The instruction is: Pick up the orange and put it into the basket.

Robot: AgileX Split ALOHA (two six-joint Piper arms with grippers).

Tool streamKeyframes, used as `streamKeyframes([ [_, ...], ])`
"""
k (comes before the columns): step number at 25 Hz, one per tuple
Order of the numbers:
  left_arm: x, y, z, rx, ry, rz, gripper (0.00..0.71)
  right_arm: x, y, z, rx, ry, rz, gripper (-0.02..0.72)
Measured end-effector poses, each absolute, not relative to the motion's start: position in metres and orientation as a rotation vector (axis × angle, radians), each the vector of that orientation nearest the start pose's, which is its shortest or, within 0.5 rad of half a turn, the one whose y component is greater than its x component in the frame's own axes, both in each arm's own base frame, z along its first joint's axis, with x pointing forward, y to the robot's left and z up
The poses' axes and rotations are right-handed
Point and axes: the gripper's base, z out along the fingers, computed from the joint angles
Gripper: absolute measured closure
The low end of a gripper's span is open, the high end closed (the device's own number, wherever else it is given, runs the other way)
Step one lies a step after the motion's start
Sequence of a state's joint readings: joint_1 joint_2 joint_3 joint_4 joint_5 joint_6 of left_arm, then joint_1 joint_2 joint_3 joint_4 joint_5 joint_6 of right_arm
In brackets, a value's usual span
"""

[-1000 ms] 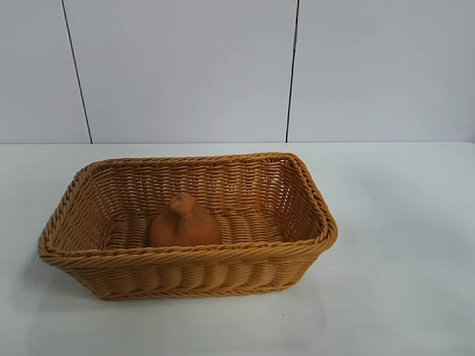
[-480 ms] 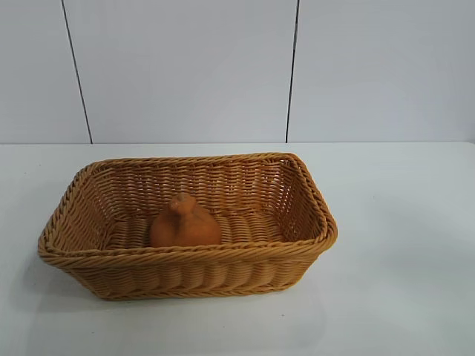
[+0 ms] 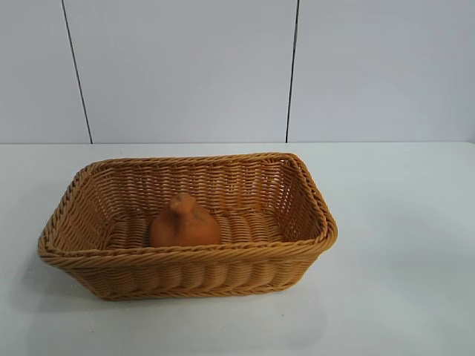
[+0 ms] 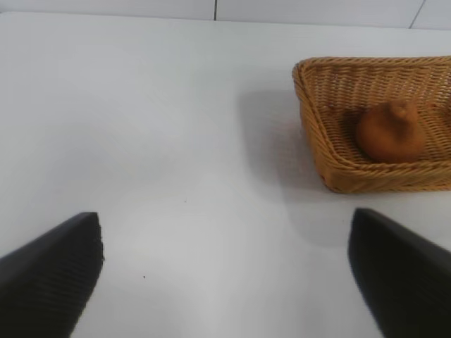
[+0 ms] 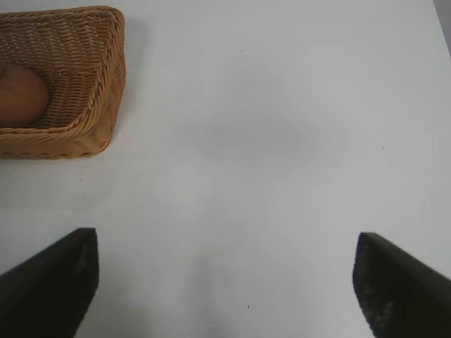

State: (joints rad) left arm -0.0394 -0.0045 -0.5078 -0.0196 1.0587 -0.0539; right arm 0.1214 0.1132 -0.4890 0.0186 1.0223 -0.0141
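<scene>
Orange (image 3: 185,223) sitting dome-down in basket (image 3: 185,259), knobby stem end up, long axis upright; unchanged from a second ago. Left end effector (image 4: 225,274) and right end effector (image 5: 225,278) spread wide, empty, over bare worktop (image 3: 401,245).

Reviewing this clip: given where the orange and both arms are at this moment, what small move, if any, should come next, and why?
Probably none beyond holding both arms parked. The orange already rests on the floor of the basket, stem end up, touched by nothing. The left gripper and right gripper both hang over the bare table away from the basket, jaws wide and empty. The placement looks finished.
</scene>
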Motion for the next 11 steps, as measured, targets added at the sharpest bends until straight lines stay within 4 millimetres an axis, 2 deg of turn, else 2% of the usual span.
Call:
streamKeyframes([
  [4,-0.006,-0.001,0.280,-0.014,2.031,-0.082,0.037,-0.002,0.001,0.277,-0.095,2.018,0.064,0.026],
  [11,-0.006,-0.001,0.280,-0.014,2.031,-0.082,0.037,-0.003,0.001,0.277,-0.087,2.012,0.063,0.026],
])
